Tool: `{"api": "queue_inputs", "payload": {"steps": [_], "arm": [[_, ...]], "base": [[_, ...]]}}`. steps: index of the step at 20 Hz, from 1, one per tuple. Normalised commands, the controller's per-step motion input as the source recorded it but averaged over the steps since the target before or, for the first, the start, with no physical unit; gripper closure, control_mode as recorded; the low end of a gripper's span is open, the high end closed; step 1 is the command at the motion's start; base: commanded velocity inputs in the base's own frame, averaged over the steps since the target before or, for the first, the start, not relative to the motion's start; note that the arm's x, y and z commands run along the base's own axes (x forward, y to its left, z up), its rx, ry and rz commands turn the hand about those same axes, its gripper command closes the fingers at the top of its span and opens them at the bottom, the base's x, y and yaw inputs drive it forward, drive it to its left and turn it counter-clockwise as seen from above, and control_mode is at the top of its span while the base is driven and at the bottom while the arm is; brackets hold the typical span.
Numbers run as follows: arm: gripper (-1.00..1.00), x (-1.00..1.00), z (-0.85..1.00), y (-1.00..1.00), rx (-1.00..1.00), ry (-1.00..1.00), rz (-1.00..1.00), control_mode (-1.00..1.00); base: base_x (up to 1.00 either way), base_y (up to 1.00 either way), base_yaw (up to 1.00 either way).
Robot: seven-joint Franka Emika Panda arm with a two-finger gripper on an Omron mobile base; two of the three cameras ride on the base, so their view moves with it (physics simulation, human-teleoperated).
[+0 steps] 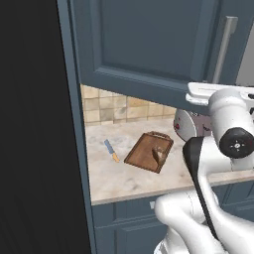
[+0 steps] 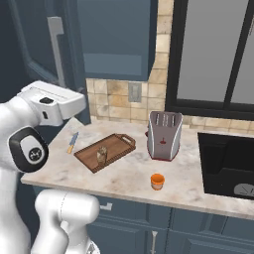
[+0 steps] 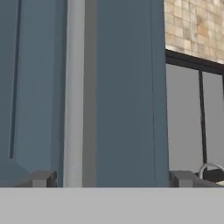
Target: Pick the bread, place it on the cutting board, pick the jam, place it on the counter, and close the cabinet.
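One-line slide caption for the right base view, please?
Bread on cutting board, jam on counter, cabinet door open.

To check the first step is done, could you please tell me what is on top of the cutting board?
The bread sits on the cutting board, a small tan lump near the end away from the handle loop. Nothing else is on it; the patch under the bread is covered.

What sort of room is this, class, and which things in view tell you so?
A kitchen, most likely: a toaster and a cutting board sit on a stone counter, under a blue-grey wall cabinet.
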Motion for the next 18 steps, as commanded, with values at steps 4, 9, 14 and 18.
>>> {"api": "queue_inputs", "payload": {"steps": [4, 9, 14, 18], "arm": [[-1.00, 0.60, -0.12, -0.08, 0.00, 0.00, 0.11, -1.00], [-1.00, 0.59, -0.16, -0.05, 0.00, 0.00, 0.12, -1.00], [-1.00, 0.59, -0.18, -0.02, 0.00, 0.00, 0.12, -1.00], [-1.00, 0.58, -0.18, 0.00, 0.00, 0.00, 0.12, -1.00]], "base": [[0.00, 0.00, 0.00], [0.00, 0.00, 0.00], [0.00, 0.00, 0.00], [0.00, 0.00, 0.00]]}}
